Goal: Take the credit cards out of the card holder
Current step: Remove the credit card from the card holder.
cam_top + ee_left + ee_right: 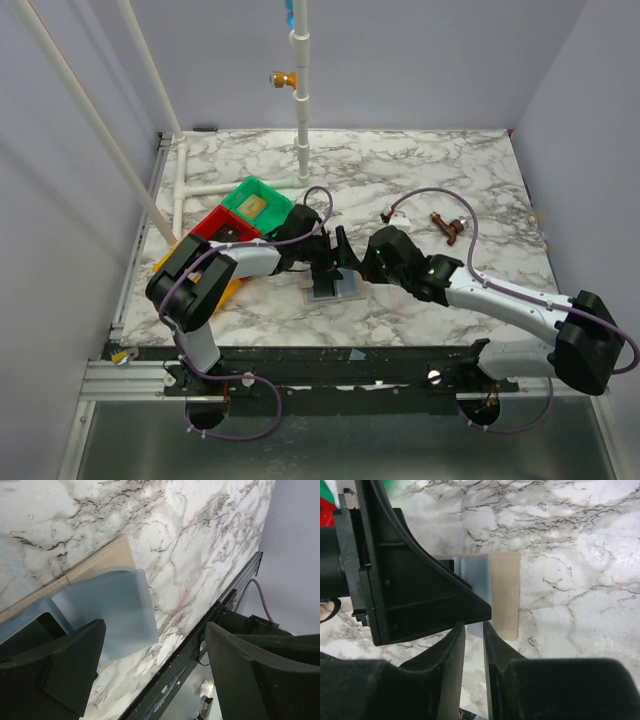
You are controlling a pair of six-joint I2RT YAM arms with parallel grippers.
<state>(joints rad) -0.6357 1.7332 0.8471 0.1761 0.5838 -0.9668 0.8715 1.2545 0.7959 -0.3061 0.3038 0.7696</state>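
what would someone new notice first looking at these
At the front centre of the marble table, the black left gripper and right gripper crowd one opened card holder, tan outside, grey-blue inside. Behind them on the left, a bright green tray and red tray stand out.

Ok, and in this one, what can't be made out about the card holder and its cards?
No credit cards visible: in the top view, the left gripper and right gripper cover most of the card holder; wrist views show only its tan outside, grey-blue flap and a black piece beside it.
Right gripper's hold: right wrist view, the flap shows in its narrow gap; pinched or merely behind, unclear.
The green tray contents: top view, too small.
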